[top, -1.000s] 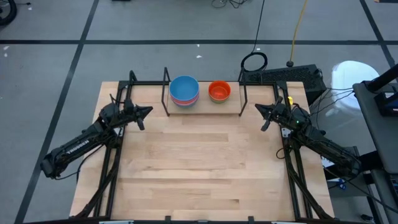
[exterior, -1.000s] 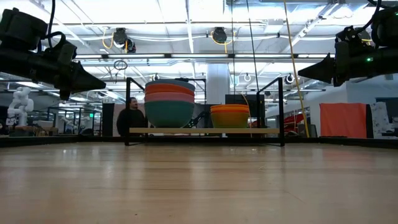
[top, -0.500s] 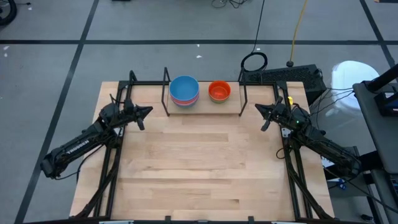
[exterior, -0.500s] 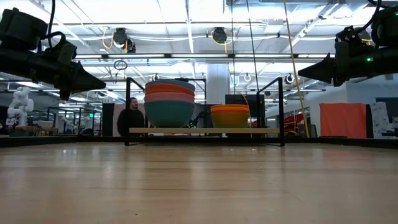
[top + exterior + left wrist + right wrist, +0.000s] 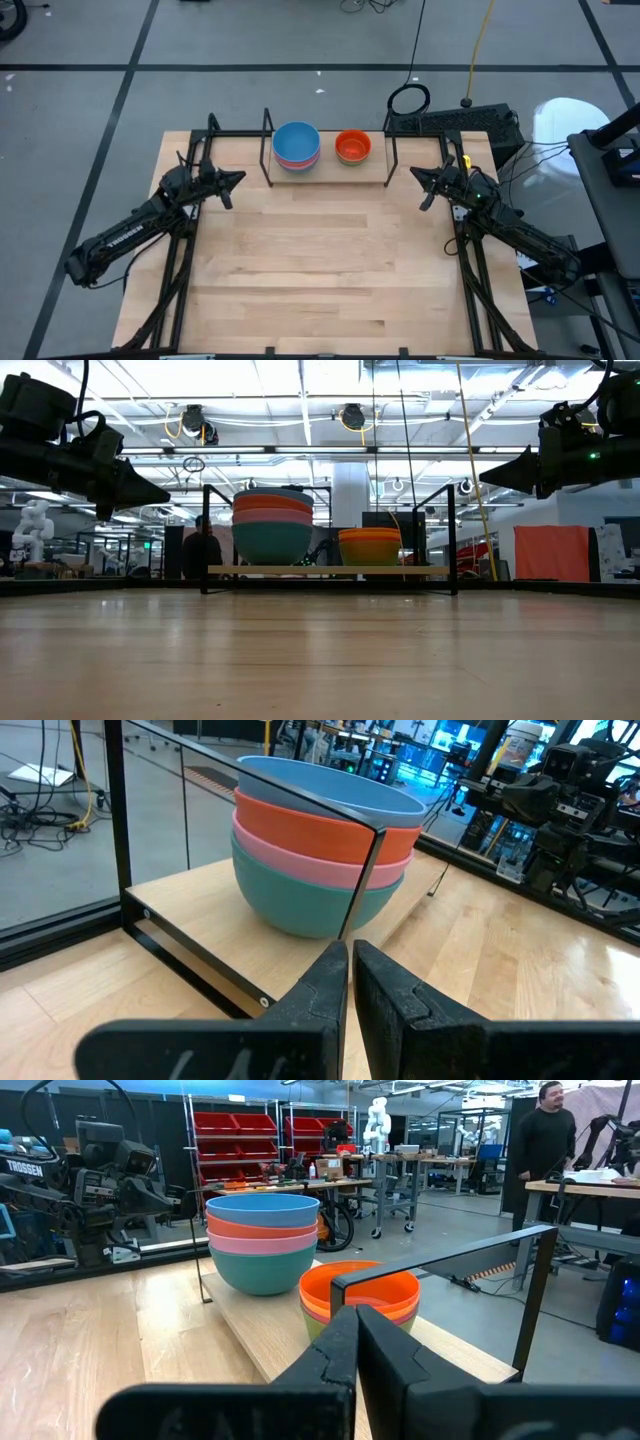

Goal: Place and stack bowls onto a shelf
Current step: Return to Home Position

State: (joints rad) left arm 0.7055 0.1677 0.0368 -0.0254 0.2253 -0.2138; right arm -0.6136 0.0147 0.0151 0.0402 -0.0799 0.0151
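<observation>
On the shelf (image 5: 330, 172) at the table's far edge stand two stacks of bowls. The left stack (image 5: 296, 146) is teal, pink, orange-red and blue on top (image 5: 325, 855) (image 5: 262, 1240) (image 5: 271, 525). The right stack (image 5: 352, 147) has an orange bowl on top, with yellow and green rims under it (image 5: 360, 1300) (image 5: 369, 546). My left gripper (image 5: 238, 180) (image 5: 350, 955) hovers shut left of the shelf, above the table. My right gripper (image 5: 416, 175) (image 5: 355, 1315) hovers shut to the shelf's right. Neither touches anything.
Black rod uprights (image 5: 268, 130) (image 5: 388, 130) frame the shelf. Black frame rails run along the table's left (image 5: 180, 260) and right (image 5: 475, 270) sides. Bare wooden tabletop (image 5: 320, 260) lies between the arms. A person (image 5: 545, 1135) stands in the room beyond.
Both arms and the bowls have kept still. In the low view a person in the room behind the shelf has moved a little toward the left.
</observation>
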